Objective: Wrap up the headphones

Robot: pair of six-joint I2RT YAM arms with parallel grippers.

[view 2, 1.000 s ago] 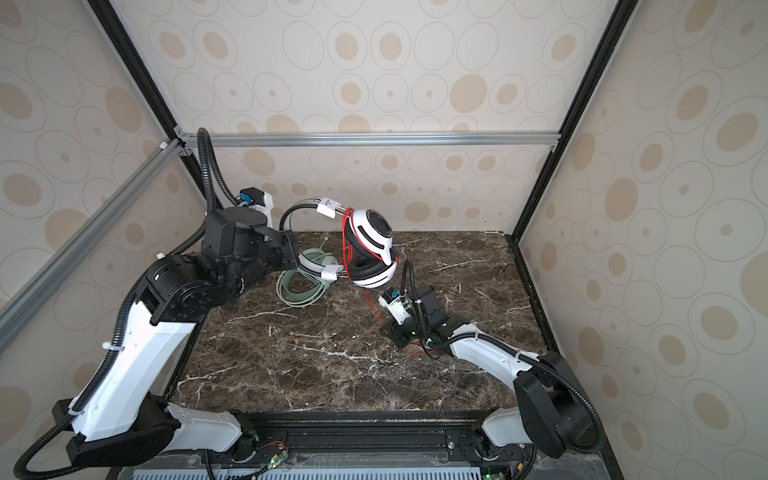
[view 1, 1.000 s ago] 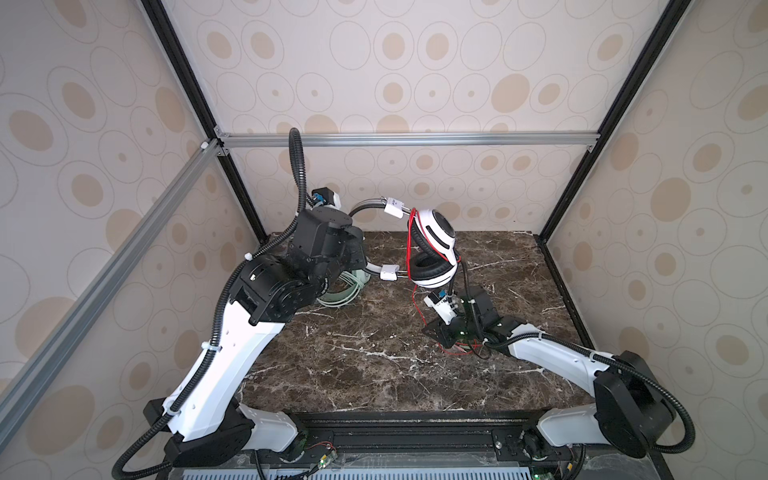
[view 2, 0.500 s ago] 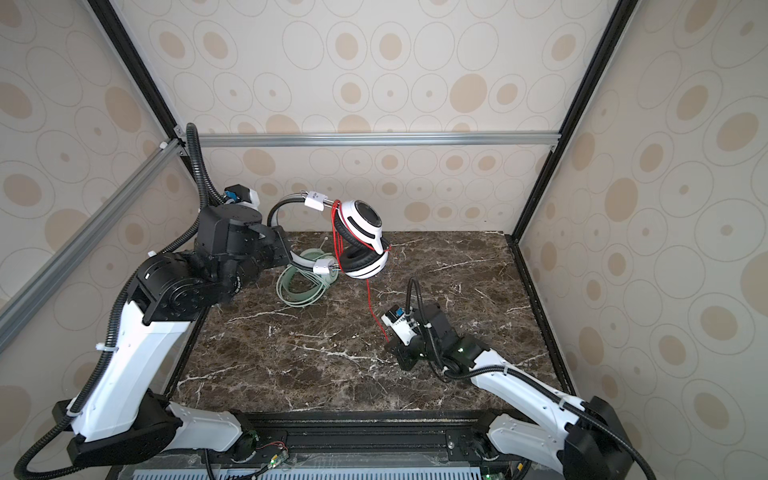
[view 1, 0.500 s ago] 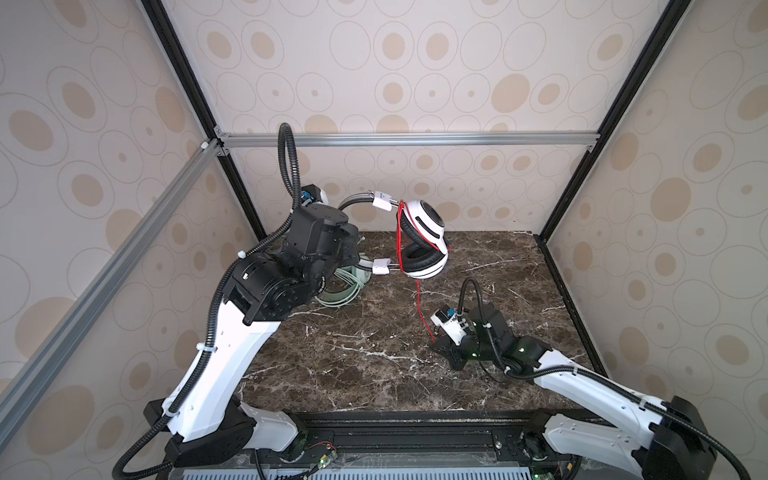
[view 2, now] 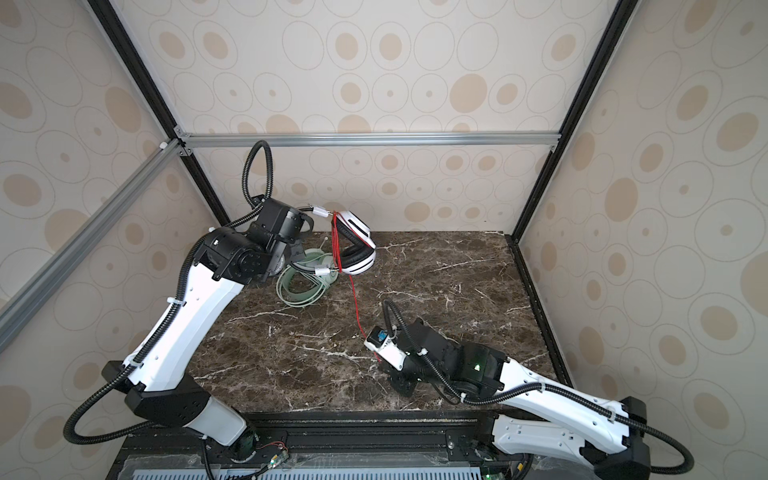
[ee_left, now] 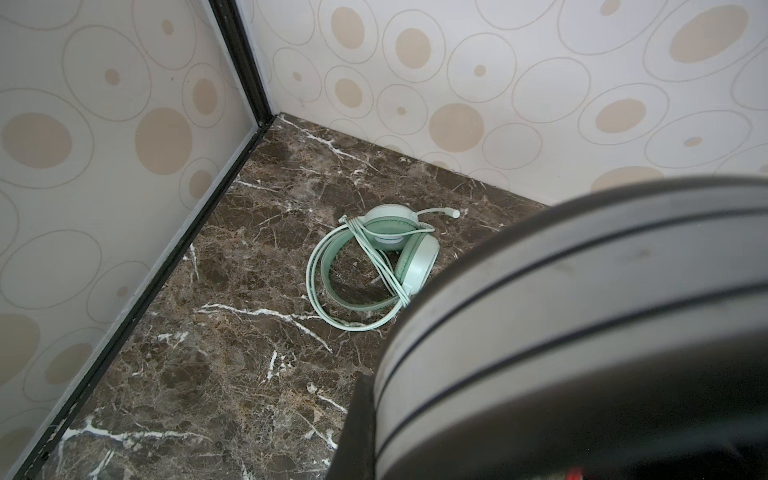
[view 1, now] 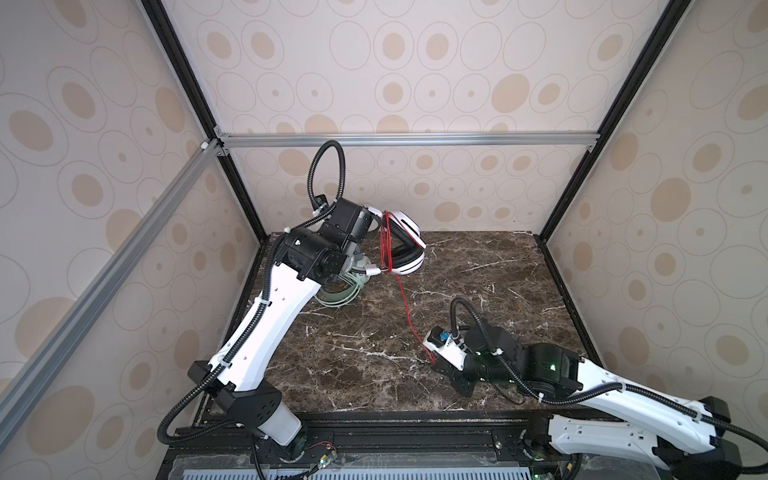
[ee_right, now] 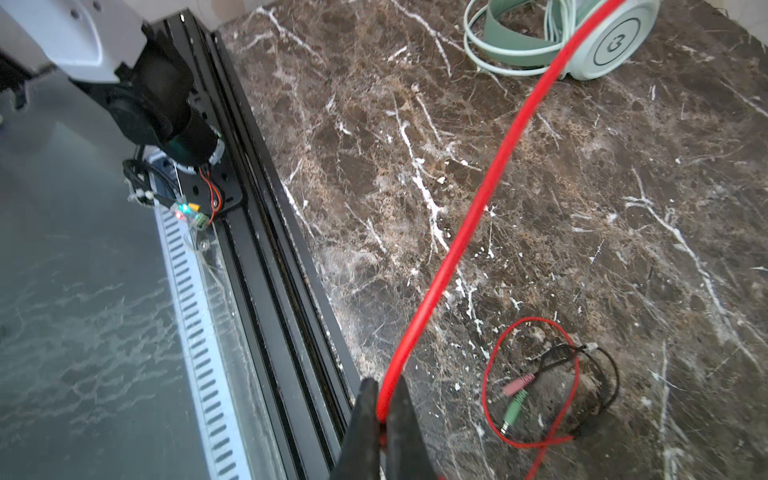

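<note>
**A:** Between the tips of our right pincer (ee_right: 384,415), what do we have?

**B:** The red cable (ee_right: 490,187). Our tips are squeezed together on it, well above the table (view 1: 478,270).

**A:** What lies below that pincer?

**B:** The loose end of the cable sits in a loop on the table. It ends in a pink plug and a green one, the plugs (ee_right: 515,395).

**A:** Where does the cable go from our pincer?

**B:** It runs in a straight line, up and away, to the white-and-black headset (view 1: 405,249). Some red turns are wound across it by the ear cups.

**A:** Who holds that headset?

**B:** Our left pincer (view 1: 371,219). It is clamped shut on the grey headband (ee_left: 582,311) and holds the headset up off the table, well apart from our right pincer.

**A:** And the mint-green headset (ee_left: 374,257)?

**B:** It lies on the table under our left pincer, with its pale green cable wrapped around it.
</note>
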